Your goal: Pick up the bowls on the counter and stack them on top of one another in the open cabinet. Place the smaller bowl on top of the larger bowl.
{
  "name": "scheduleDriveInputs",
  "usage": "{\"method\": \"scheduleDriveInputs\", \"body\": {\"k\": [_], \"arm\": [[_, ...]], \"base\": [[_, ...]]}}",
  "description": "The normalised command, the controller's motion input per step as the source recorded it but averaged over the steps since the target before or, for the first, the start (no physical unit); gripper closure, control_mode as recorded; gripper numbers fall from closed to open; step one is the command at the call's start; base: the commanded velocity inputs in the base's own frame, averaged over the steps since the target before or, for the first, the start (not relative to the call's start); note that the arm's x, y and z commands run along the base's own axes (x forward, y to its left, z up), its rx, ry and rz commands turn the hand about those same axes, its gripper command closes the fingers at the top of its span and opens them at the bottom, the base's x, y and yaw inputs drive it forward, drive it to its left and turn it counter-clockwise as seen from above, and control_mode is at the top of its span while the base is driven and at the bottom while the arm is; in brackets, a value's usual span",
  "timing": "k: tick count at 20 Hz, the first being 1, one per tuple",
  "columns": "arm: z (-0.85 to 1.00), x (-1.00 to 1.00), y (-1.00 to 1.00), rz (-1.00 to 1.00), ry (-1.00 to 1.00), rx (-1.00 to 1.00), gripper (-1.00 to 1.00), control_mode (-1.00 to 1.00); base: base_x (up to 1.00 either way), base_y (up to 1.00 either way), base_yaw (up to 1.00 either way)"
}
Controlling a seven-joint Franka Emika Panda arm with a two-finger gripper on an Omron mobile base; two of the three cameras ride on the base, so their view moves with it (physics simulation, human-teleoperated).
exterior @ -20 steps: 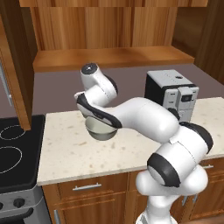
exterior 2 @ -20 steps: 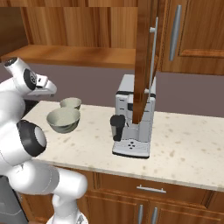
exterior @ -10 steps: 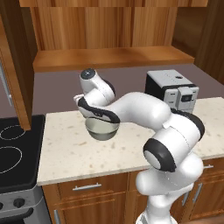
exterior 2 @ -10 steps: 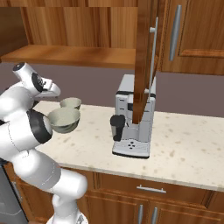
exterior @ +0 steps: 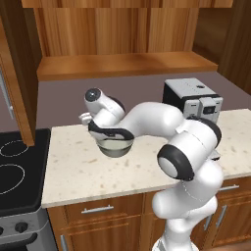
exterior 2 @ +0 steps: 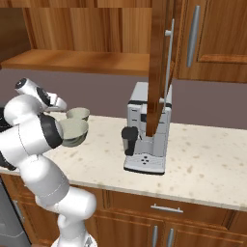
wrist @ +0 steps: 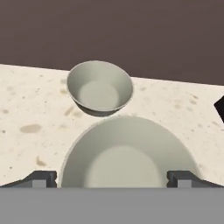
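Directly beneath the gripper (wrist: 112, 177) sits the larger bowl (wrist: 124, 153) on the bench (wrist: 30, 113), jaws spread wide above it, holding nothing. Glazed, rigid, likely slick and breakable, so I'd pinch the rim wall. Just beyond it rests the smaller bowl (wrist: 99, 87), close by but apart.

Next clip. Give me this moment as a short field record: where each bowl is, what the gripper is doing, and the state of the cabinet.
larger bowl: on the counter, nearest the hand, beneath the finger tips in the hand view
smaller bowl: on the counter just behind the larger one, upright; whether they touch is unclear
gripper: open, tips above the larger bowl, no grip yet
open cabinet: shelf bare, no bowl in it
coffee machine: on the counter, apart from the bowls
stacking: not started
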Motion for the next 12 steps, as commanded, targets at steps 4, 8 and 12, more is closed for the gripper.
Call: {"method": "scheduleDriveInputs", "body": {"k": [4,8,12], "arm": [[-0.30,0.39,0.06,0.00,-0.13,0.00,-1.00,-1.00],[-0.31,0.46,0.09,0.00,-0.11,0.00,-1.00,-1.00],[-0.29,0.49,0.13,0.00,-0.10,0.00,-1.00,-1.00]], "base": [[0.00,0.00,0.00],[0.00,0.00,0.00],[0.00,0.00,0.00]]}}
